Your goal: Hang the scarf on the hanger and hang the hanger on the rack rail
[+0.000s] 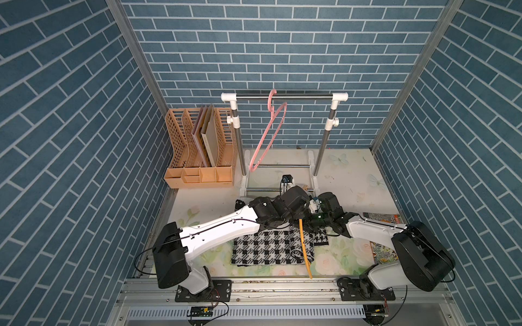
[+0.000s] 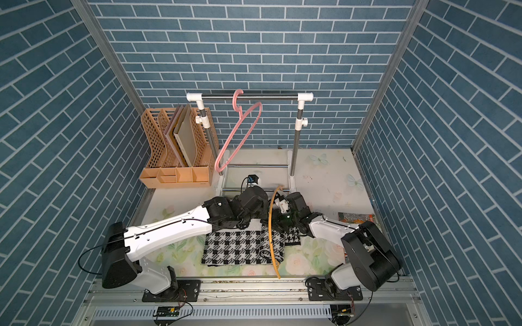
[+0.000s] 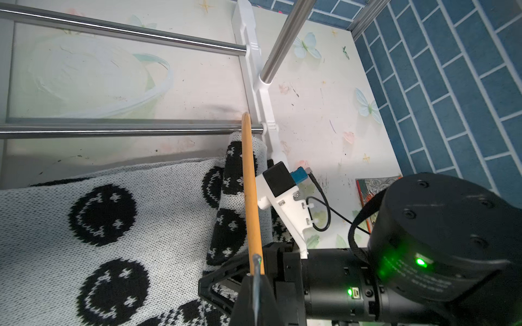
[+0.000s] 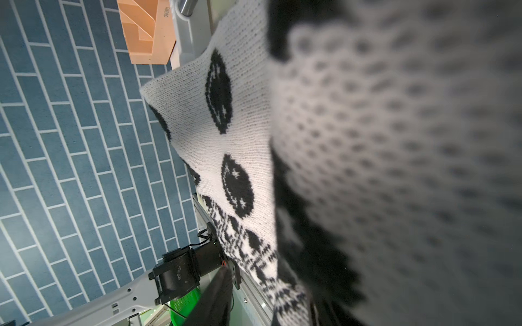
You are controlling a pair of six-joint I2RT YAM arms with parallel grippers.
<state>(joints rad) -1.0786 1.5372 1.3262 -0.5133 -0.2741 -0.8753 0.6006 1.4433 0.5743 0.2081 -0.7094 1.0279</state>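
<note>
In both top views the scarf (image 1: 268, 248) (image 2: 234, 248) lay on the table (image 1: 339, 175), well apart from the pink hanger (image 1: 267, 135) on the rack (image 1: 296, 96). The left wrist view showed the left gripper (image 3: 255, 273) closed on a yellow hanger (image 3: 250, 183); the right wrist view showed mostly blurred scarf (the right gripper (image 3: 219, 282) was partly open).

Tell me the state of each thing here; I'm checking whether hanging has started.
scarf: on the table, one fold bunched up.
pink hanger: hooked on the rack rail, bare, tilted.
yellow hanger: clamped in the left gripper, lying over the scarf.
left gripper: shut on the yellow hanger.
right gripper: at the bunched fold; partly open.
file organizer: upright, boards inside.
</note>
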